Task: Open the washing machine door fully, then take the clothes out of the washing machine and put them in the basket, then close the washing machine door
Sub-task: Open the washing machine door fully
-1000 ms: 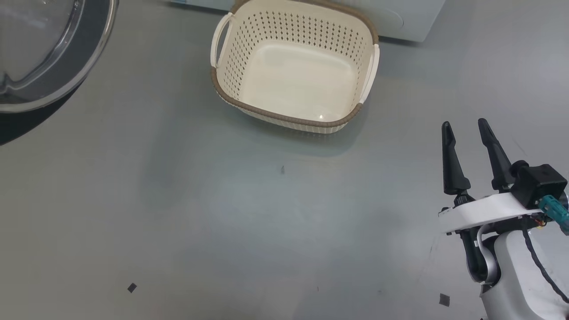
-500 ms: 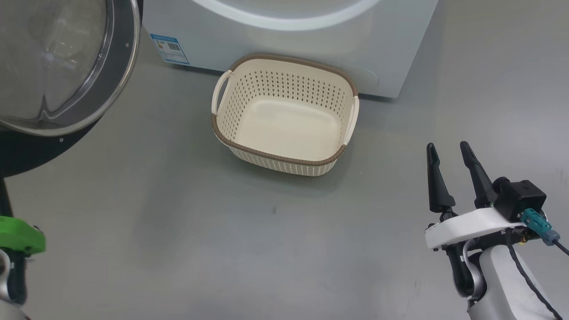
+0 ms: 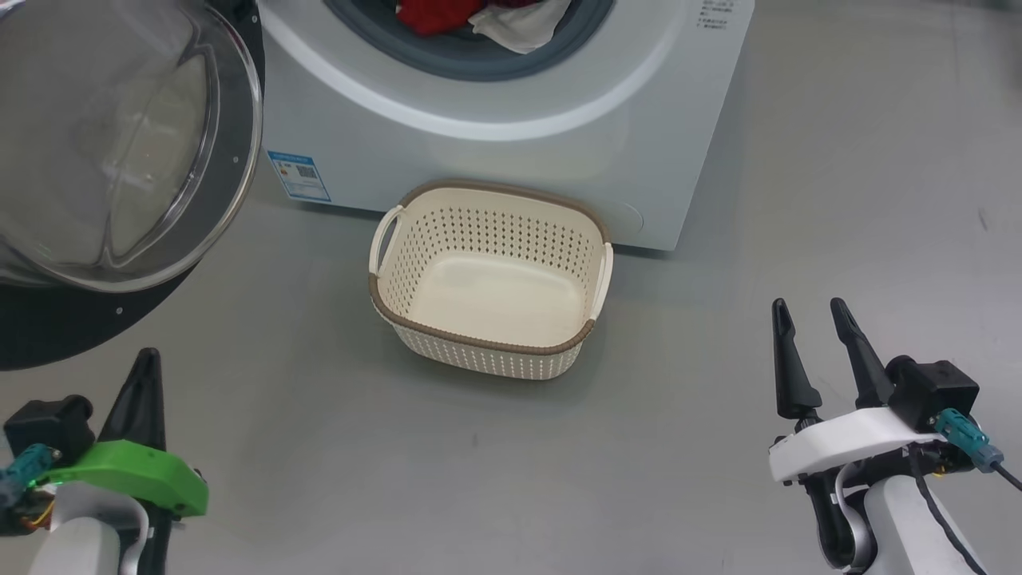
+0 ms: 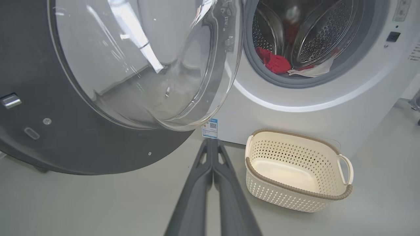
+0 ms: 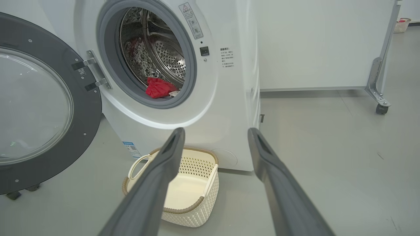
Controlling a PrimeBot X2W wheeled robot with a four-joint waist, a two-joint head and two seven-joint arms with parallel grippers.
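Since a moment ago the head camera has tilted up and the whole picture has slid down. The drum mouth now shows at the top and the left gripper (image 3: 144, 369) at the lower left; the things themselves lie as they did.

Ahead of both sets of fingertips stands the washing machine (image 3: 511, 152), a big white box with a grey gasket (image 3: 479, 60) round its mouth and a small blue sticker (image 3: 299, 176) low on its front. Its door (image 3: 160, 160) is swung wide on the left-hand hinge, straight beyond the left gripper's tips. It has a broad black rim and a clear bulging bowl, and its inner face is turned toward the robot.

On the floor (image 3: 559, 479), forward of the two grippers and between them, sits the basket (image 3: 479, 343). It is cream and perforated with a brown rim, stands upright with its mouth up, and is empty. It lies close against the washer's foot, its long axis along the washer's front and a handle at each short end.

The clothes (image 3: 435, 12), bright red with a white piece beside them, lie at the lower lip of the drum, well beyond the fingertips.

The left gripper's fingers are pressed together on nothing. The right gripper (image 3: 808, 307) has its fingers spread wide, empty and touching nothing. Both point toward the washer.
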